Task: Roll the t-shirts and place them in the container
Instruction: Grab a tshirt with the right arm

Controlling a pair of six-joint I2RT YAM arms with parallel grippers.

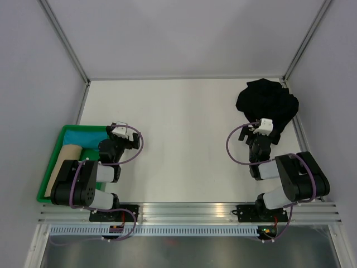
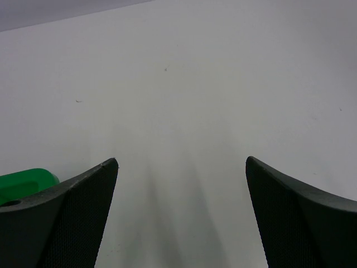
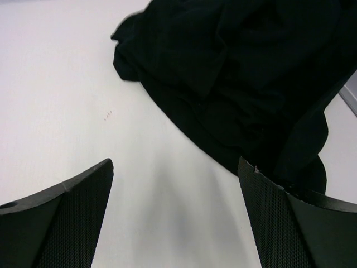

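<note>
Black cloth, a crumpled t-shirt (image 3: 240, 84), is seen heaped on the white table (image 1: 184, 123), just ahead and to the right of the right gripper (image 3: 175, 167), whose jaws are spread wide and empty. The left gripper (image 2: 181, 162) is likewise spread wide above the table, with a green tray (image 2: 25, 181) just to its left.

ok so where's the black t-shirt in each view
Top external: crumpled black t-shirt at the far right corner of the table.
Left wrist: not in it.
Right wrist: fills the upper right.
Shared landmark: the open right gripper, just short of the t-shirt; it frames the right wrist view's bottom corners.
</note>
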